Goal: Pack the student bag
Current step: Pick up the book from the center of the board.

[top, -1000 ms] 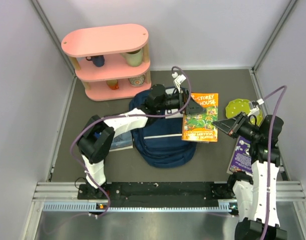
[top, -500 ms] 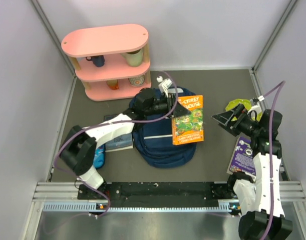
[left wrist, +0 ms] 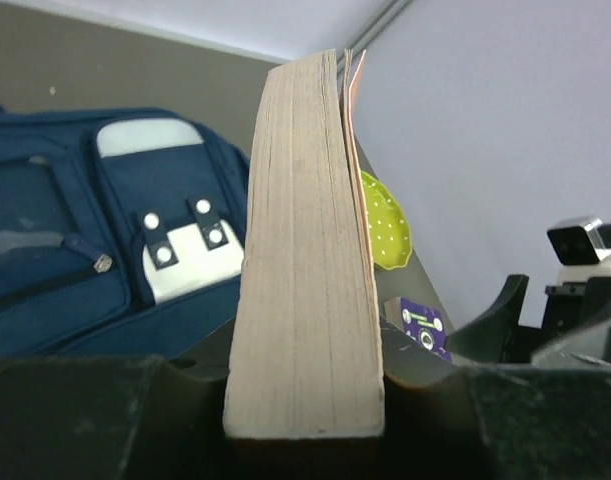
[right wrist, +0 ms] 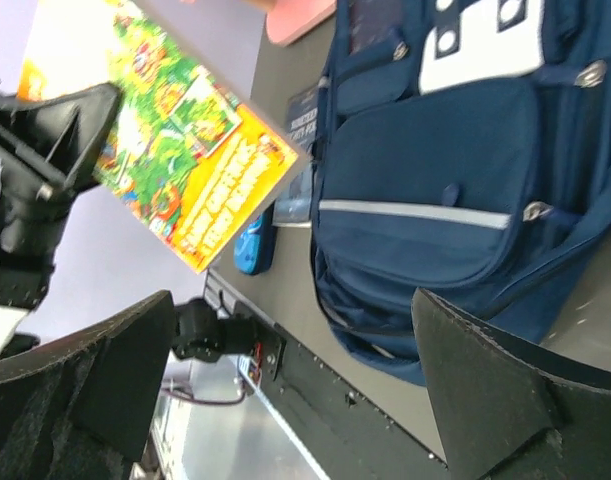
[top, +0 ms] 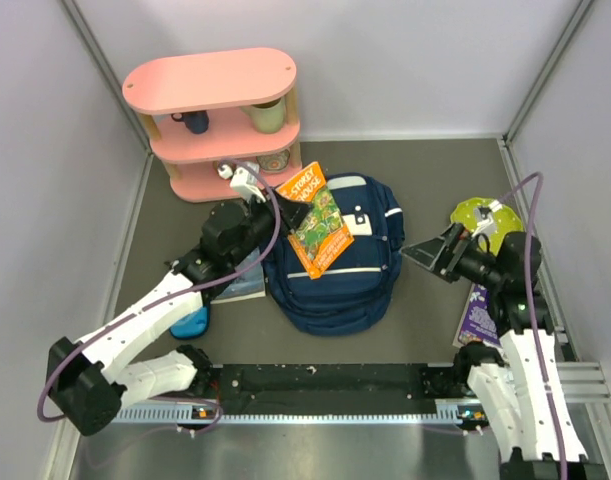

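Note:
The student bag (top: 337,275) lies flat in the middle of the table, navy with white patches; it also shows in the wrist views (left wrist: 95,235) (right wrist: 435,190). My left gripper (top: 296,212) is shut on an orange and green storybook (top: 320,225) and holds it tilted in the air over the bag's upper left. In the left wrist view the book's page edge (left wrist: 305,260) stands clamped between the jaws of that gripper (left wrist: 305,405). My right gripper (top: 419,251) hangs open and empty to the right of the bag, with its jaws wide apart (right wrist: 300,400).
A pink shelf (top: 215,120) holding cups stands at the back left. A green dotted plate (top: 478,213) and a purple book (top: 482,312) lie at the right. A bright-blue pencil case (top: 192,322) and a flat booklet (top: 243,282) lie left of the bag.
My right gripper has opened, let go of the storybook and drawn back a little. My left gripper has closed on the book and swung it left, from over the bag's right edge to over its upper left.

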Available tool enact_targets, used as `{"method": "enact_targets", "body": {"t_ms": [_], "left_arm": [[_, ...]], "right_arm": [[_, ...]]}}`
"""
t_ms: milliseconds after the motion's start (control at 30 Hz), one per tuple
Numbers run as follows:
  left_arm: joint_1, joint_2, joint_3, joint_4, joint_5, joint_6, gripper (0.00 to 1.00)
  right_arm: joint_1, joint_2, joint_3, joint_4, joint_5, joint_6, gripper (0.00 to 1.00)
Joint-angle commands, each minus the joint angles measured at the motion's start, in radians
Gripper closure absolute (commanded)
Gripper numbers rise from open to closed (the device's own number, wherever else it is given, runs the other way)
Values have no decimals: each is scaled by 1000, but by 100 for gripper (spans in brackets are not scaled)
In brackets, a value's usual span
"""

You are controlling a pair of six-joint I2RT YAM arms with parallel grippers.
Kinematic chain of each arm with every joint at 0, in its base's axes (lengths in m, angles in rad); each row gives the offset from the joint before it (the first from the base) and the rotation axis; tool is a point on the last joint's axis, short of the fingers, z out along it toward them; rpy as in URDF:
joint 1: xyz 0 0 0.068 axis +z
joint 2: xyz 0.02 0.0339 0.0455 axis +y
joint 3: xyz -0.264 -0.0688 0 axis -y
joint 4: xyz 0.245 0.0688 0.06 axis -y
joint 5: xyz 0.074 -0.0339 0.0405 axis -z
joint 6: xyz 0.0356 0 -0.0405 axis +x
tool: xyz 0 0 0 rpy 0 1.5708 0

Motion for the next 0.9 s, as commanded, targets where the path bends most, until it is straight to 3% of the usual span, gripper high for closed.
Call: {"method": "enact_targets", "body": {"t_ms": [0,200,367,500,633,867], "left_arm": [[-3,-54,-72,165,-82,-102,100],[-4,-113,-176,326,-50,-178,100],[-4,-114,-186,421,16,-222,100],[-6,-93,-189,490,65,-252,100],[-8,-67,-193,534,108,-275,100],[-8,-27,-226,649,133,-332,100]], "right_arm": [[143,-62,-54,162,121,153,1],[341,-33,-114,329,220,280,1],[465,101,-183,530,248,460,1],[597,192,-176,653,345,477,1],[657,240,-166,741,431,480,1],[660,281,-165,842,445,520,1]]}}
